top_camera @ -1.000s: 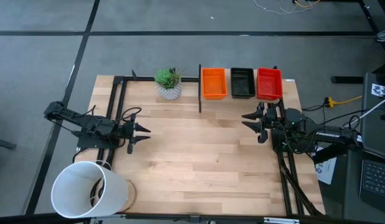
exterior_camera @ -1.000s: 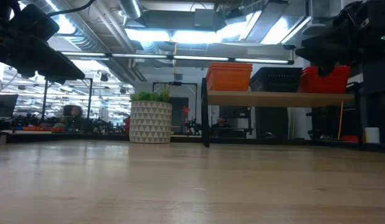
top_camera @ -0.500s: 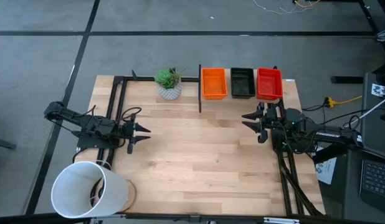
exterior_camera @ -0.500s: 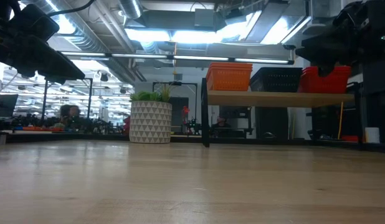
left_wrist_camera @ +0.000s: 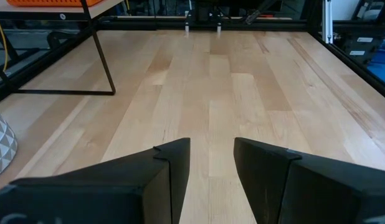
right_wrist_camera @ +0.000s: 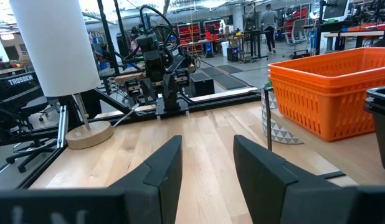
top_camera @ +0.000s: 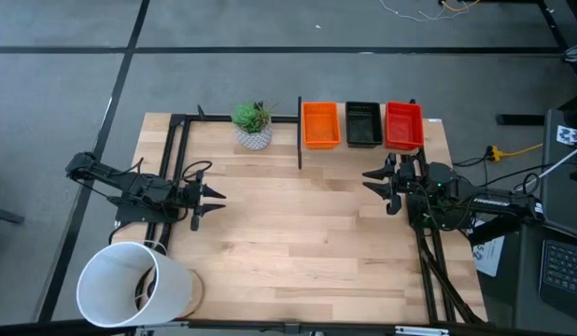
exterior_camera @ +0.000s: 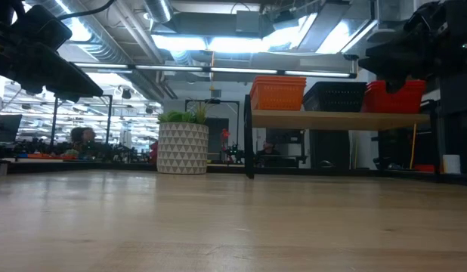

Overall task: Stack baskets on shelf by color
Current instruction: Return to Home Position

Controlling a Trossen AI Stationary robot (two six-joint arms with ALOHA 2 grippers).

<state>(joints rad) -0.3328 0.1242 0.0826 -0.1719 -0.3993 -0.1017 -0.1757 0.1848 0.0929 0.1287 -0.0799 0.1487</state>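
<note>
Taking the light wooden bench [top_camera: 298, 243] from above as a clock face with 12 at its far edge, a big lamp with a white cylindrical shade stands upright at about 7 o'clock, at the near left corner. Just above it, at 9 o'clock, the left hand [top_camera: 212, 200] hovers over the bench's left edge and points toward 3 o'clock. In the left wrist view its two dark fingers [left_wrist_camera: 167, 168] stand apart with bare wood showing in the gap, so the hand is open and holds nothing.

At roughly 11 o'clock, a white patterned plant pot [top_camera: 254, 138] with a green plant stands on the bench, just left of the shelf's thin black upright. The light wooden shelf on a black metal frame [exterior_camera: 339, 119] runs along the far edge from 12 to 2 o'clock. On its board sit three groups of shallow plastic mesh baskets in a row, close side by side: the orange baskets [top_camera: 320, 124] at the left end, the black baskets [top_camera: 363, 124] in the middle, and the red baskets [top_camera: 403, 125] at the right end. The right wrist view shows the orange ones nested one on another.

At 3 o'clock, the right hand [top_camera: 374, 187] hangs near the bench's right edge, just in front of the red baskets and apart from them, pointing toward 9 o'clock. Its fingers [right_wrist_camera: 164, 162] are spread with nothing between them.
</note>
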